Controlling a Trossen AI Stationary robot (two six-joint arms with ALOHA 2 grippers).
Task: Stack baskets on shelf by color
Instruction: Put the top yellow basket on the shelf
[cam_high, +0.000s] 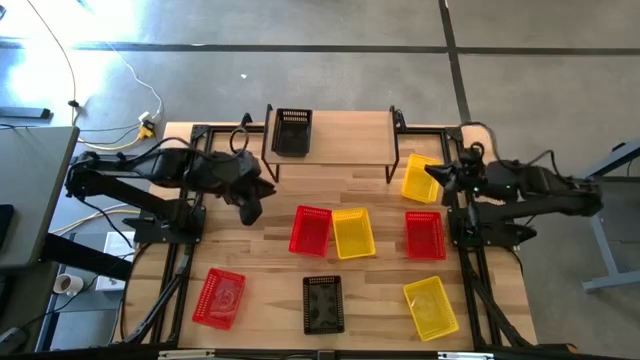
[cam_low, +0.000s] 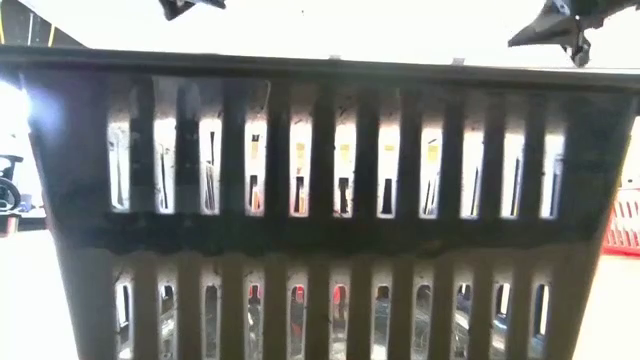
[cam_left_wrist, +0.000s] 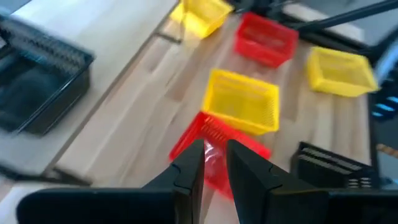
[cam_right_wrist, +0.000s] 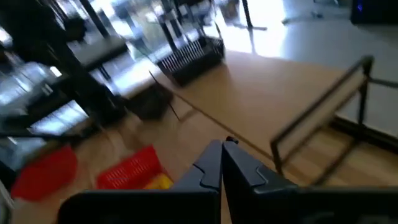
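The shelf (cam_high: 340, 140) stands at the table's far middle, with one black basket (cam_high: 291, 130) on the left end of its wooden top. The other baskets rest bottom-down on the table. They are a red one (cam_high: 311, 230) beside a yellow one (cam_high: 353, 232), a red one (cam_high: 425, 235), a yellow one (cam_high: 420, 178) by the shelf's right legs, and near the front a red (cam_high: 219, 297), a black (cam_high: 323, 303) and a yellow one (cam_high: 431, 305). My left gripper (cam_high: 250, 205) hovers left of the middle pair, slightly open (cam_left_wrist: 214, 165) and empty. My right gripper (cam_high: 435, 172) is shut (cam_right_wrist: 222, 158), raised by the shelf's right end.
In the low view the front black basket (cam_low: 320, 200) fills nearly the whole picture. The shelf's thin black legs (cam_right_wrist: 280, 155) stand close before my right gripper. Bare shelf top (cam_high: 350, 135) lies to the right of the black basket. Cables lie on the floor beyond the table's far left corner.
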